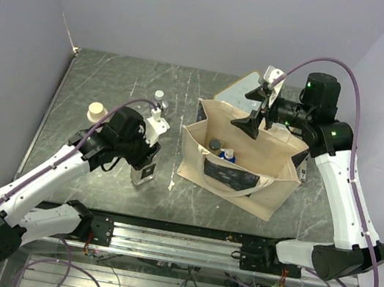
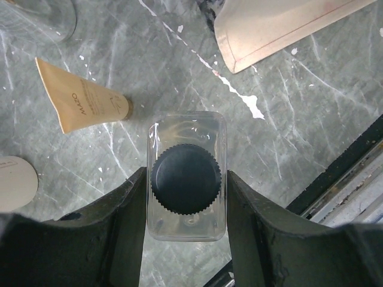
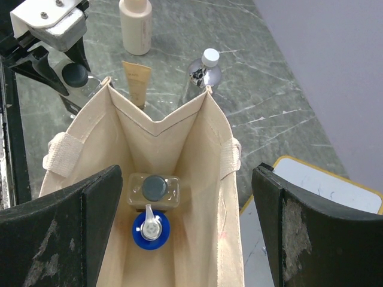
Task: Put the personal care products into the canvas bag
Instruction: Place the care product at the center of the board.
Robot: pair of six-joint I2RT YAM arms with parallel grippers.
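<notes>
My left gripper (image 1: 146, 159) (image 2: 187, 175) stands over an upright clear bottle with a black cap (image 2: 186, 179) (image 1: 144, 174) on the table, with a finger pressed against each side. A tan tube (image 2: 84, 101), a cream cylinder (image 1: 95, 111) and a clear bottle with a silver cap (image 1: 159, 99) stand close by. The canvas bag (image 1: 198, 152) (image 3: 161, 128) stands open at centre. Inside it are a clear bottle with a dark cap (image 3: 154, 188) and a blue bottle with a white pump top. My right gripper (image 1: 255, 123) (image 3: 187, 179) hangs open and empty above the bag's mouth.
A white wood-framed board (image 1: 232, 91) (image 3: 323, 185) lies behind the bag. The bag's corner (image 2: 269, 30) is just to the right of my left gripper. The metal rail (image 1: 182, 242) runs along the table's near edge. Walls close in at the left and back.
</notes>
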